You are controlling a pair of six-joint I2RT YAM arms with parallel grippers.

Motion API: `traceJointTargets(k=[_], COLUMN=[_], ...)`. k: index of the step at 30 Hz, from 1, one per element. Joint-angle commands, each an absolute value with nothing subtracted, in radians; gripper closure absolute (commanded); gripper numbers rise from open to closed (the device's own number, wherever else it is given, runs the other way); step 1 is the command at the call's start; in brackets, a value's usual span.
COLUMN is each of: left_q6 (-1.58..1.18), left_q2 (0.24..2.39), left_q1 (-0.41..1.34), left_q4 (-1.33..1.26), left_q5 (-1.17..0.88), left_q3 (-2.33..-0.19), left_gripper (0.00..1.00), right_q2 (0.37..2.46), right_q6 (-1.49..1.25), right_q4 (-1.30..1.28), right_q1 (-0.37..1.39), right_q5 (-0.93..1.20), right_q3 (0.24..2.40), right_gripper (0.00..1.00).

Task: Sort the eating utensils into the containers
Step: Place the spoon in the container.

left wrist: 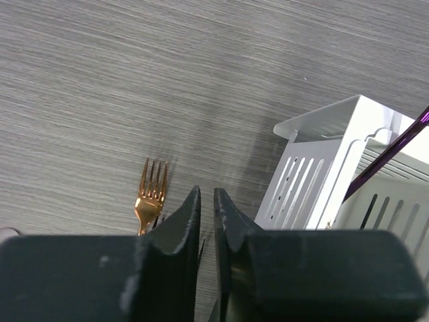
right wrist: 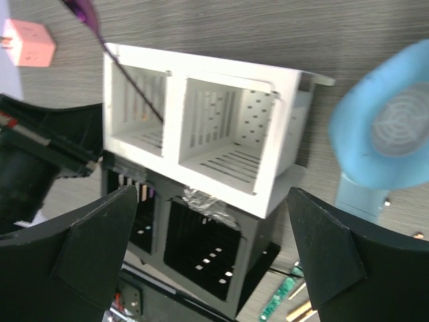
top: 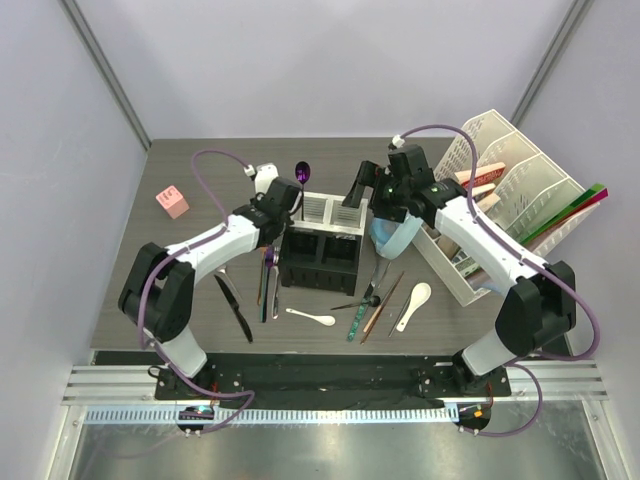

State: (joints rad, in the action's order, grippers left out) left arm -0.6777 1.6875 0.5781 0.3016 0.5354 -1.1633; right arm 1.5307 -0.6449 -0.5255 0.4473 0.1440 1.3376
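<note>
One purple spoon (top: 302, 172) is standing upright in the caddy's (top: 320, 245) white upper-left compartment.
Its bowl is pointing up, the handle leaning slightly; the left gripper (left wrist: 208, 221) is sitting nearly together on nothing, the right gripper (right wrist: 214, 235) is hovering wide apart above the caddy.

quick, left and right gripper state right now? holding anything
Left gripper: jaws nearly shut with a thin gap, nothing between them; the purple spoon already stands in the caddy.
Right gripper: wide open, empty, above the caddy.
</note>
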Motion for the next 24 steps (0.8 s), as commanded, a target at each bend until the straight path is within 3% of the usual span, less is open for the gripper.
traceJointTargets(k=[1, 9, 11, 19, 24], left_q6=[-0.677, -0.666, -0.666, -0.664, -0.673], left_q2=[1.701, 1.608, 1.591, 1.505, 1.476], left_q1=[0.604, 0.591, 0.588, 0.569, 0.528], left_q4=[0.430, 0.428, 0.439, 0.449, 0.492], left_q5=[0.479, 0.491, 0.502, 0.512, 0.561], left_q3=[-1.124, -1.114, -1.111, -1.072, -1.068], left_gripper=[0.84, 0.68, 0.60, 0.51, 0.40], right_q2=[1.542, 1.617, 1.635, 1.683, 1.669], right_q6=[-0.603, -0.589, -0.592, -0.594, -0.585], right_q4=[-0.581, -0.578, -0.563, -0.526, -0.515], right_q1=[0.431, 0.416, 0.416, 0.414, 0.416], right_q5=[0.065, 0.120, 0.138, 0.175, 0.160], right_q3=[1.394, 1.410, 1.408, 1.419, 1.446], right_gripper=[0.00, 0.00, 0.00, 0.00, 0.00])
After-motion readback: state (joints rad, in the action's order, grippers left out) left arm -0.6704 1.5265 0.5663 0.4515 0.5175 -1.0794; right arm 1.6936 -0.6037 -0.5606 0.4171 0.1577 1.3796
